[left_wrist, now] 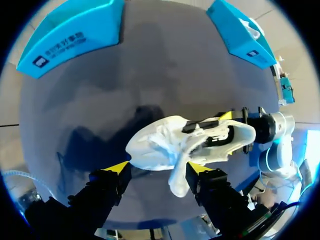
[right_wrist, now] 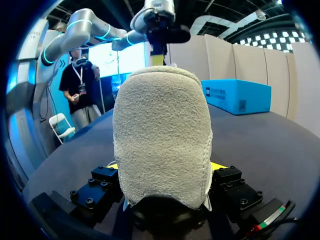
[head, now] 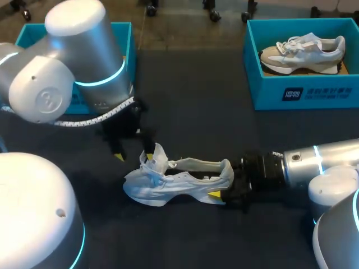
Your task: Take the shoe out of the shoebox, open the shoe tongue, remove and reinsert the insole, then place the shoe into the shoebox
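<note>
The white low-top sneaker [head: 179, 180] lies on the dark table [head: 196, 112], outside both boxes. Its toe points toward the left arm and its heel toward the right arm. Its tongue [head: 159, 156] is pulled up from the laces.

The left gripper [left_wrist: 158, 169] hangs just over the sneaker's toe end with its yellow-tipped fingers spread wide. The loose tongue flap lies beside one finger and is not pinched. The right gripper [right_wrist: 162, 167] is at the sneaker's heel, with a finger pressed against each side of the fuzzy heel lining.

Well beyond the sneaker's heel stands a teal cardboard shoebox [head: 263, 92] holding a beige-and-white running shoe [head: 303, 53]. The wall facing the sneaker carries a black printed logo with dark lettering. A second teal shoebox [head: 128, 45] sits beyond the sneaker's toe, largely hidden by the left arm.
</note>
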`<state>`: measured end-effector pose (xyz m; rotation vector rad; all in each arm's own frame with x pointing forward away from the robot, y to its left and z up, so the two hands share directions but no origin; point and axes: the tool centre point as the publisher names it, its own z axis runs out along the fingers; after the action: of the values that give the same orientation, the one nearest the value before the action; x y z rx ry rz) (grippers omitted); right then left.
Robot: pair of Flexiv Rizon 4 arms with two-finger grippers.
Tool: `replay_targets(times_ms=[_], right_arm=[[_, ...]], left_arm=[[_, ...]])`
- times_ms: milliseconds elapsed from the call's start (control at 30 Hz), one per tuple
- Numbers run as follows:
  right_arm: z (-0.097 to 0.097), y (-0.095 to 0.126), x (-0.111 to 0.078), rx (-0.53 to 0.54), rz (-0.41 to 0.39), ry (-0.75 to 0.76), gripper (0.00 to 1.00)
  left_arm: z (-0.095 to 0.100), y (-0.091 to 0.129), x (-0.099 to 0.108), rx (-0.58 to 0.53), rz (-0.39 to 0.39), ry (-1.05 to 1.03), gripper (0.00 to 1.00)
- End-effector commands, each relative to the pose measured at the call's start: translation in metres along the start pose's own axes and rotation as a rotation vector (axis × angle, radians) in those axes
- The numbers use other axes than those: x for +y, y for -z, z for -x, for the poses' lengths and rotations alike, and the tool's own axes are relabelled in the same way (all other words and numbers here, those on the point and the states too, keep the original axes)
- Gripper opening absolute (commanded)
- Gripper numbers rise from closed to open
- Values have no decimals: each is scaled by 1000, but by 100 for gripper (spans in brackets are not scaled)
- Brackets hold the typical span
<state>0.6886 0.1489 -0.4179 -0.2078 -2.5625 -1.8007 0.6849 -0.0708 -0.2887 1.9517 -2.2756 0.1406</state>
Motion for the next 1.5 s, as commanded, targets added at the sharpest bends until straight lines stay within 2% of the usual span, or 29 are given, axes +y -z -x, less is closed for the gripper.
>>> replay_targets(times_ms=[33,100,200,233,267,500,667,733,1067,1133,1267,1300,1500], right_arm=[[1,-2,-2,0,-2,-1,0],[1,-2,-2,0,-2,-1,0],[1,-2,-2,0,-2,-1,0],[1,-2,-2,0,-2,-1,0],[1,-2,-2,0,-2,-1,0],[1,-2,-2,0,-2,-1,0],[1,-2,-2,0,-2,-1,0],[1,-2,-2,0,-2,-1,0],[1,-2,-2,0,-2,-1,0],[1,-2,-2,0,-2,-1,0],[1,-2,-2,0,-2,-1,0],[1,-2,-2,0,-2,-1,0],[1,-2,-2,0,-2,-1,0]], left_arm=[[-16,20,-3,-24,-11,-45,71],[-25,28,-4,-28,-30,-99,64],[-39,38,-5,-31,-48,-205,40],[-43,41,-5,-27,-54,-248,16],[-47,44,-5,-19,-55,-294,0],[-64,56,-7,12,10,-604,0],[-74,61,-7,21,126,-882,0],[-82,61,-7,-30,188,-983,0],[-82,61,-7,-30,188,-983,0],[-81,54,-3,1,206,-1166,0],[-86,45,-1,150,314,-1509,0],[-89,41,-3,123,319,-1548,0],[-89,41,-3,123,319,-1548,0]])
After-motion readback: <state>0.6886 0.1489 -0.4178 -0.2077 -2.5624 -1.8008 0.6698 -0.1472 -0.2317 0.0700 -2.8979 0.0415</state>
